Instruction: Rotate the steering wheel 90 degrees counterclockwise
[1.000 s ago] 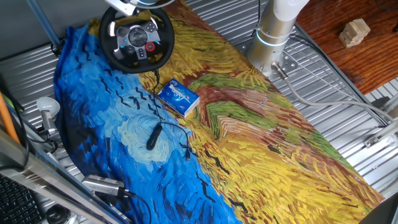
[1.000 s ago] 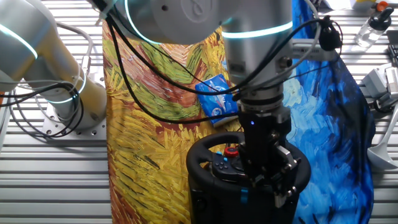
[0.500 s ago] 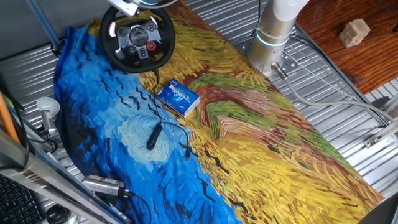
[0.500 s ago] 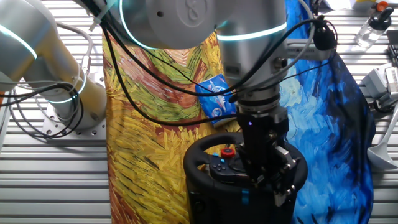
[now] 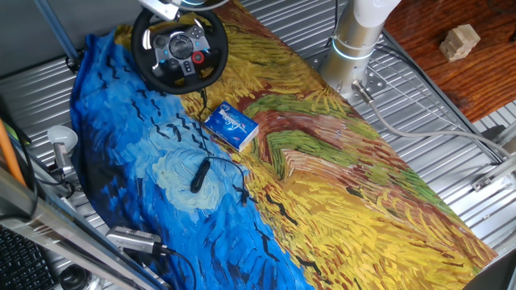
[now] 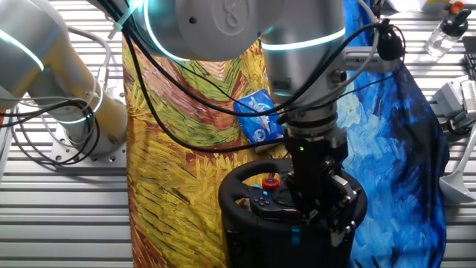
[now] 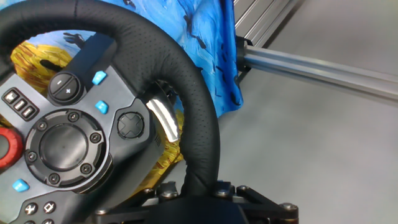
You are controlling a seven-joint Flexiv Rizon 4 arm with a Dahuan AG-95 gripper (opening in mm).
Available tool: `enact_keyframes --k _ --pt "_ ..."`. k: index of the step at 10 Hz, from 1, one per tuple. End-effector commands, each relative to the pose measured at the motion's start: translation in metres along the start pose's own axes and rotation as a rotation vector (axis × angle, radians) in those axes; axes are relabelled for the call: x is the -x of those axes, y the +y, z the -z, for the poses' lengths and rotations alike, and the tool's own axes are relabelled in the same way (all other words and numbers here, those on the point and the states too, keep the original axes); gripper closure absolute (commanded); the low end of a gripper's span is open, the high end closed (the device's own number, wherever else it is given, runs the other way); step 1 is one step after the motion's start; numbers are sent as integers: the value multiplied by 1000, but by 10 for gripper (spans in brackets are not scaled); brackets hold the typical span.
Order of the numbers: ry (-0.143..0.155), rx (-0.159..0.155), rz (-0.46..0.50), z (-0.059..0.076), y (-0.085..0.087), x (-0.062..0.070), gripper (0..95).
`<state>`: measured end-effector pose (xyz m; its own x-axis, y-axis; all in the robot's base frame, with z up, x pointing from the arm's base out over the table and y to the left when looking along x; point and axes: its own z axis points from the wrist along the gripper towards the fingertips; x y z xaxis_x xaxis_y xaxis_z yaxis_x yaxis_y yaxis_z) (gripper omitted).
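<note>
Fingers [image 7: 199, 194] grip the steering wheel [image 7: 93, 118] rim's lower edge.

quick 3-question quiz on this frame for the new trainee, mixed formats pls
1. True or false: the blue box lies touching the steering wheel.
2. Multiple choice: in the hand view, where does the gripper meet the wheel? A) on the hub B) on the black rim C) nowhere near the wheel
3. Fill in: on the blue part of the cloth, beside the box, lies a thin black ____.

Key: 1 false, they lie apart. 2 B. 3 cable.
</note>
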<state>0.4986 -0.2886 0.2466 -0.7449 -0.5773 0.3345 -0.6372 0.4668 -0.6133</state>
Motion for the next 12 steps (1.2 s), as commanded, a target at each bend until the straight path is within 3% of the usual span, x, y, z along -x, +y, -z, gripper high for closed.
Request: enact_keyframes --k 1,12 --pt "0 3 6 0 1 0 950" --pt "-3 6 39 1 1 10 950"
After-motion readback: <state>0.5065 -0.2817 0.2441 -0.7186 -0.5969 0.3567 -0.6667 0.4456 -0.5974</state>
